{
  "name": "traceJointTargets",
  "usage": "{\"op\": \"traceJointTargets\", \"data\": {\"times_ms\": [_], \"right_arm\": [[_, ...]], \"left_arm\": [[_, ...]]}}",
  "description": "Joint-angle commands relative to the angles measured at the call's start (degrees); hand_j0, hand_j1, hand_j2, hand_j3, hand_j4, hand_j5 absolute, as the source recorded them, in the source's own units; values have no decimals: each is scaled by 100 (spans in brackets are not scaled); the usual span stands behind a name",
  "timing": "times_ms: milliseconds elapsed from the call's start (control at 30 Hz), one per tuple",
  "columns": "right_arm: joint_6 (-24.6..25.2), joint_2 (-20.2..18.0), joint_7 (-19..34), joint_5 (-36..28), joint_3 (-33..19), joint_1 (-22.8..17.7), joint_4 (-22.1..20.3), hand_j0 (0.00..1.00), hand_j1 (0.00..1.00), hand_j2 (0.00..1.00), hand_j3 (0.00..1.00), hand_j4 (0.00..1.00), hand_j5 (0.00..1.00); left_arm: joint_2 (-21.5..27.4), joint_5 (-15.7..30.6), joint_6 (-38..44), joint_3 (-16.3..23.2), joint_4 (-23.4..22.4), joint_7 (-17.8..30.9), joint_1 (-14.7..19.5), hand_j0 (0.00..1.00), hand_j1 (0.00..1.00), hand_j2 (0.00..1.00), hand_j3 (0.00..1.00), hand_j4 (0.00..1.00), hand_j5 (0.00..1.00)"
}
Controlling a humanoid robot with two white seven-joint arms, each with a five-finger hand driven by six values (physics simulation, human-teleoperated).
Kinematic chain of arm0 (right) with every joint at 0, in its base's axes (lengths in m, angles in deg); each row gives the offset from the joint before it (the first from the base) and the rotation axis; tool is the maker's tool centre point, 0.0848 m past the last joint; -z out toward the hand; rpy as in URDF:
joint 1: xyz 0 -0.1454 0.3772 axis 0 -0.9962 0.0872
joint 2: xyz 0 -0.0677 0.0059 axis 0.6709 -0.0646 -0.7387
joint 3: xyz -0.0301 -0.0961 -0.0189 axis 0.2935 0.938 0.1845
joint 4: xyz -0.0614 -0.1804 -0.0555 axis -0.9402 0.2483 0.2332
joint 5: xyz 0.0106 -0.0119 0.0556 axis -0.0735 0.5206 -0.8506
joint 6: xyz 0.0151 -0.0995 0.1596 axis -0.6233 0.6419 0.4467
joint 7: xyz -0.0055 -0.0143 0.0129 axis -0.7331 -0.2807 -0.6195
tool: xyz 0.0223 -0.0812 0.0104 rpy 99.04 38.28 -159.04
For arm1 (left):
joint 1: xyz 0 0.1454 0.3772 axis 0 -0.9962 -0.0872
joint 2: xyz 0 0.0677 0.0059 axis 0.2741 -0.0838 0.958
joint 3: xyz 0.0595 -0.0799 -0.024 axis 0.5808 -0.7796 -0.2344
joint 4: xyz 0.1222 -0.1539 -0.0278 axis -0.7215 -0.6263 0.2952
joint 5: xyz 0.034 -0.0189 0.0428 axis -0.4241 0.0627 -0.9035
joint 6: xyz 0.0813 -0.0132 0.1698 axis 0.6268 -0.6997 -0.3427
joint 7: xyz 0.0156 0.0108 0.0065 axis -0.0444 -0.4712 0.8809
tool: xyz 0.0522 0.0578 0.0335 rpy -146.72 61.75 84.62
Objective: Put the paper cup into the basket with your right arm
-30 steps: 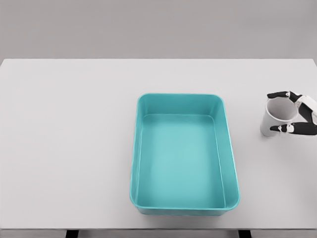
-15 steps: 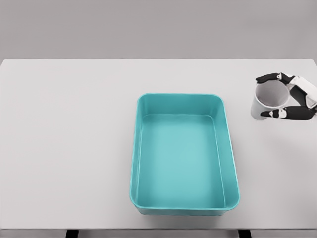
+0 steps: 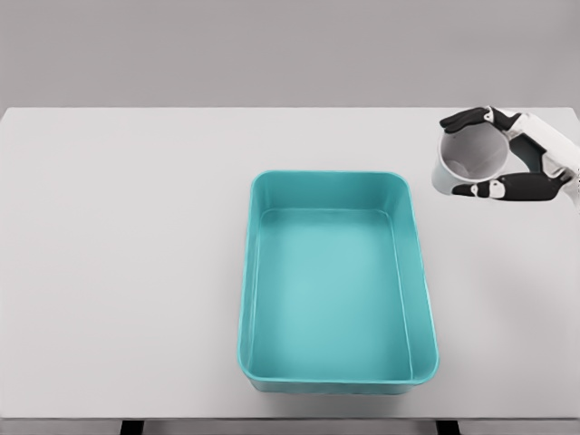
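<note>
Since a second ago, the paper cup (image 3: 471,161) has travelled up and to the left in my view with my right hand (image 3: 524,163), and it has tipped so that I look more directly into its mouth. My dark fingertips (image 3: 464,119) curl over the far side of the rim, and my thumb (image 3: 494,189) presses along the near side, so the cup is pinched firmly between them. Its open mouth faces up and toward my head camera, and its long axis leans that way rather than standing plumb; the pale inside and part of the bottom show through the opening. It sits near the right edge of the view, beyond and to the right of the basket's far right corner, apart from it. The teal basket (image 3: 424,299) lies in the middle of the white table (image 3: 127,272), its long side running away from me.
</note>
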Motion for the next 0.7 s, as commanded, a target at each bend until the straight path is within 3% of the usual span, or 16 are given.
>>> {"op": "traceJointTargets", "data": {"times_ms": [0,300,467,567,667], "right_arm": [[7,7,-3,-19,29,9,-186,64,64,64,64,64,64],[7,183,-3,7,222,88,-511,67,67,67,67,67,67],[7,499,-3,683,653,597,-511,67,67,67,67,67,67],[7,622,-3,1193,793,694,-511,67,67,67,67,67,67],[7,745,5,2142,1039,923,-502,74,74,74,74,74,74]], "left_arm": [[0,1,0,-8,-1,1,0,100,100,100,100,100,100],[0,1,0,-8,-1,1,0,100,100,100,100,100,100],[0,1,0,-8,-1,1,0,100,100,100,100,100,100],[0,1,0,1,-1,1,0,100,100,100,100,100,100],[0,1,0,-8,8,1,0,100,100,100,100,100,100]]}}
